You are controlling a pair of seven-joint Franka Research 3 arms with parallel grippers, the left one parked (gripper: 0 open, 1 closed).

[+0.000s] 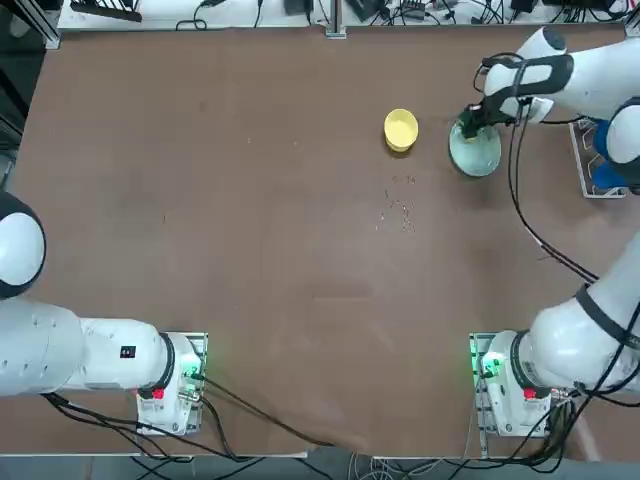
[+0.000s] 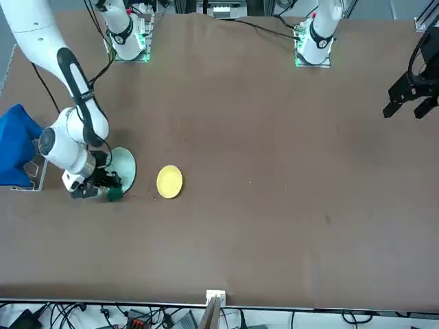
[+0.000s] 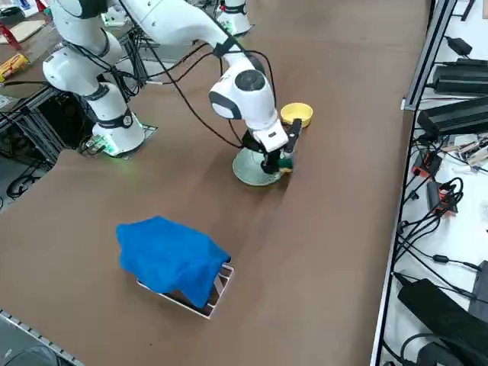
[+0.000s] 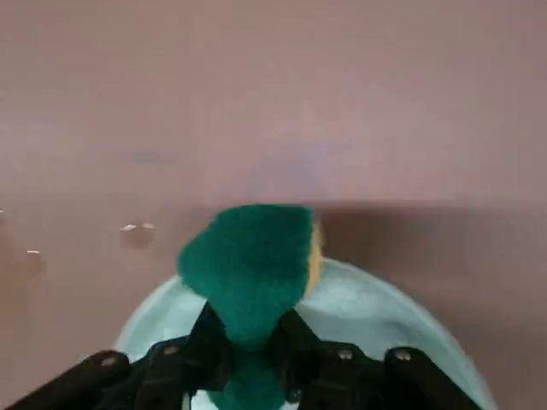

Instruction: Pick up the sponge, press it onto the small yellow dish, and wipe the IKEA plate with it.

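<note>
Brown table (image 1: 250, 250) carries all items. Blue cloth (image 3: 171, 258) drapes over a small rack at the table's right edge. IKEA plate (image 1: 478, 155), pale blue-green, sits far right; small yellow dish (image 1: 401, 130) lies just left of it, apart. Right gripper (image 4: 250, 342) is over the plate's far rim, fingers pinched on the sponge (image 4: 248, 269), green face showing, yellow layer at one edge. Fine crumbs (image 1: 400, 212) scattered nearer than the dish.

A green-topped sponge (image 4: 248, 269) with a yellow underside sits over the far rim of the pale blue-green IKEA plate (image 4: 376, 312), seemingly touching it. The small yellow dish (image 1: 401, 130) lies nearby, apart.
</note>
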